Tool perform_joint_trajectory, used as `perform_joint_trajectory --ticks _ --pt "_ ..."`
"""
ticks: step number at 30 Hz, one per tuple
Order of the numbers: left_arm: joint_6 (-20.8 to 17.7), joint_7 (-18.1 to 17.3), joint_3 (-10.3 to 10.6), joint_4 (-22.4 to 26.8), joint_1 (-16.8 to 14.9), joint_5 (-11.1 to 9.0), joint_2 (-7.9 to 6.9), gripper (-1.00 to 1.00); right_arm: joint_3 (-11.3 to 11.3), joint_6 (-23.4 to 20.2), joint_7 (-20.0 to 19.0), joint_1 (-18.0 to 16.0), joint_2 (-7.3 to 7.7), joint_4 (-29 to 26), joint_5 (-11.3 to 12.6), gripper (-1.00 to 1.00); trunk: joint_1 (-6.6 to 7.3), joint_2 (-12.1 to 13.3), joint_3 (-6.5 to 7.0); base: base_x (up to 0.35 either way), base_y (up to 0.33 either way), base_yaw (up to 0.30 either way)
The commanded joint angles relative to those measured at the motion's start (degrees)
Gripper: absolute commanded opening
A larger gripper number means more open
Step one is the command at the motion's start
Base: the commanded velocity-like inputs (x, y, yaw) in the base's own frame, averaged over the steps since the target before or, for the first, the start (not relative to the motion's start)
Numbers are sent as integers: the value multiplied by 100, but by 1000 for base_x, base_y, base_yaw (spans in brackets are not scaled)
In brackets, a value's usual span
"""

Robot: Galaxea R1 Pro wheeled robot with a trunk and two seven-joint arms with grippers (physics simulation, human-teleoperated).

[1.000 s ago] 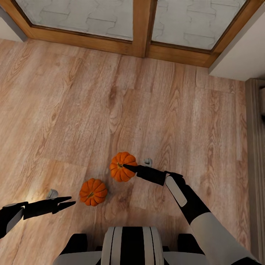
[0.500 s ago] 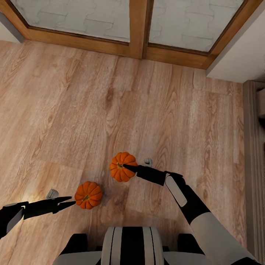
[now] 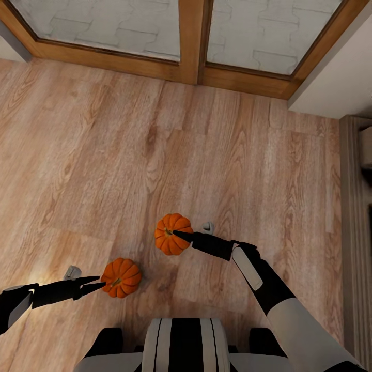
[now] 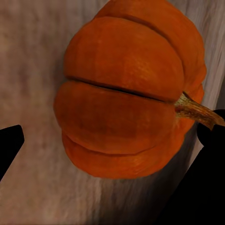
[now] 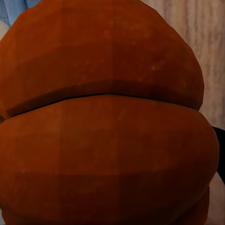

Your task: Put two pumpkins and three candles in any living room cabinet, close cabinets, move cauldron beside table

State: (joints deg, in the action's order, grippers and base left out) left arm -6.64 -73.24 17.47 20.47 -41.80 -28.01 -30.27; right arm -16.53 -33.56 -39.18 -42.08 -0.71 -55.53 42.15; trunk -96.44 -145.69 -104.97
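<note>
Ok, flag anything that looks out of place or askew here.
The pumpkin at the left gripper sits upright on the plank floor, its stem pointing up. Nothing looks spilled or damaged.

A ribbed orange pumpkin [image 5: 105, 126] sits very close up, pale wood floor [image 5: 197, 42] behind it.

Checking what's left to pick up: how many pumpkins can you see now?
2. One pumpkin sits at the right pincer tips; the other pumpkin lies on the wood floor at the left pincer tips. None seems hidden.
</note>
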Motion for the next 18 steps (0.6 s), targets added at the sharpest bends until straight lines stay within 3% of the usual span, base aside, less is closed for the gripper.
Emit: perform_joint_trajectory --ticks 1,18 --pt "-64 -7 46 -4 -3 -55 -8 100 1 -45 16 -2 1 -1 48 -100 1 -1 -3 29 -95 0" --pt "-67 2 46 -15 -3 -55 -21 100 1 -45 17 -2 1 -1 57 -100 1 -1 -3 30 -42 0"
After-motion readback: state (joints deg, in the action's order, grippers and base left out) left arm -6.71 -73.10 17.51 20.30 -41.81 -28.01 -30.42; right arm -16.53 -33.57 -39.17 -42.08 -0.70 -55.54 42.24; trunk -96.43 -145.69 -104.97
